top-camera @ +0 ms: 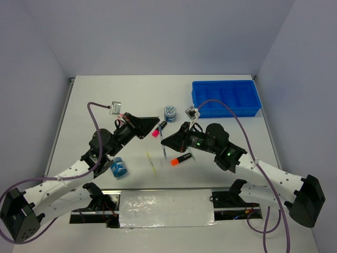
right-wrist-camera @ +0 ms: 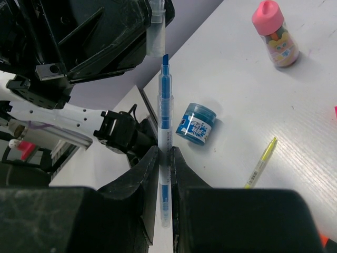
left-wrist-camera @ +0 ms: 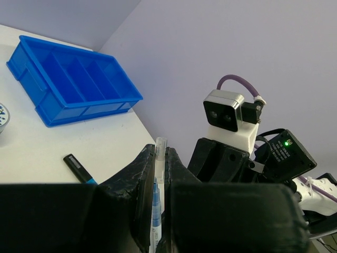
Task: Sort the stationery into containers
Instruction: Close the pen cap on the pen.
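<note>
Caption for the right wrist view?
Right gripper holds a blue pen, tip near the clear cap in the left gripper.

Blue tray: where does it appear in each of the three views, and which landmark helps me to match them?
Top external: the tray is in the upper right.
Left wrist: it is in the upper left.
Right wrist: it is not in this view.
Shared landmark: the clear pen, gripped by the right pincer, with its cap in the left pincer, stands near the middle of both wrist views.

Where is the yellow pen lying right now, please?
In the top view, the yellow pen lies on the table near its front edge, the near blue jar to its left and the orange-capped marker to its right.
</note>
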Action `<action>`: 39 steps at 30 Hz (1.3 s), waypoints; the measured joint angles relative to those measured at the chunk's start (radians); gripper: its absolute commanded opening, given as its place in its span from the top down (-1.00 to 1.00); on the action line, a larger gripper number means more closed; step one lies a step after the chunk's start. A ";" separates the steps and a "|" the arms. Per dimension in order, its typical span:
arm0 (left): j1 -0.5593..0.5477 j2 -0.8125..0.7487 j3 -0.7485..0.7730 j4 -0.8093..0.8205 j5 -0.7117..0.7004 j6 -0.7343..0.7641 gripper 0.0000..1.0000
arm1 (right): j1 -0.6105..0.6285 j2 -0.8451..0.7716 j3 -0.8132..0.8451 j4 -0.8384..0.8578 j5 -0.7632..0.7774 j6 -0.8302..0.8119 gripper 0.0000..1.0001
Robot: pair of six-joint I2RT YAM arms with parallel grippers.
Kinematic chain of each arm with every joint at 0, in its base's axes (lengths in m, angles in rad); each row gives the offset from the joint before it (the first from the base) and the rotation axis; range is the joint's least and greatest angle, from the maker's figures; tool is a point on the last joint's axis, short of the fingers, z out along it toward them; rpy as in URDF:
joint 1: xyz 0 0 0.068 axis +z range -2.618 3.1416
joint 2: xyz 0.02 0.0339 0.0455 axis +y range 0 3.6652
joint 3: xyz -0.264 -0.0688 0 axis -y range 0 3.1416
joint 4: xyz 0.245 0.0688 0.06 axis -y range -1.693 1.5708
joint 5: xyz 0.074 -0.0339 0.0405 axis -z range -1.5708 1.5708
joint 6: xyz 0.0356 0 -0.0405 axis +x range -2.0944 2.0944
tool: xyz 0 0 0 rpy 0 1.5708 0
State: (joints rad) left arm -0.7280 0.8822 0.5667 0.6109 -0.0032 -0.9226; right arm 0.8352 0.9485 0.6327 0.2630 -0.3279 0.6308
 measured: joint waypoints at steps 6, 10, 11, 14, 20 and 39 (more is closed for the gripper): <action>0.000 -0.002 -0.005 0.001 -0.017 0.000 0.88 | 0.000 0.001 0.002 -0.003 0.002 0.000 1.00; 0.000 -0.003 -0.006 -0.003 -0.021 0.001 0.88 | 0.000 0.008 0.002 -0.002 -0.001 0.000 1.00; 0.000 -0.005 -0.006 -0.005 -0.024 0.001 0.89 | 0.000 0.010 0.002 -0.002 -0.002 0.001 1.00; 0.000 -0.015 -0.006 -0.021 -0.038 0.004 0.88 | 0.000 0.014 0.002 -0.002 -0.006 0.000 1.00; 0.000 -0.035 -0.003 -0.050 -0.061 0.010 0.88 | 0.000 0.036 0.002 -0.002 -0.020 0.000 1.00; 0.000 -0.012 -0.003 -0.050 -0.055 0.008 0.88 | 0.000 0.035 0.015 -0.014 -0.026 -0.007 1.00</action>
State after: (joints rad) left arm -0.7284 0.8700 0.5632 0.5613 -0.0578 -0.9142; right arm 0.8356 0.9836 0.6476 0.2485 -0.3534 0.6235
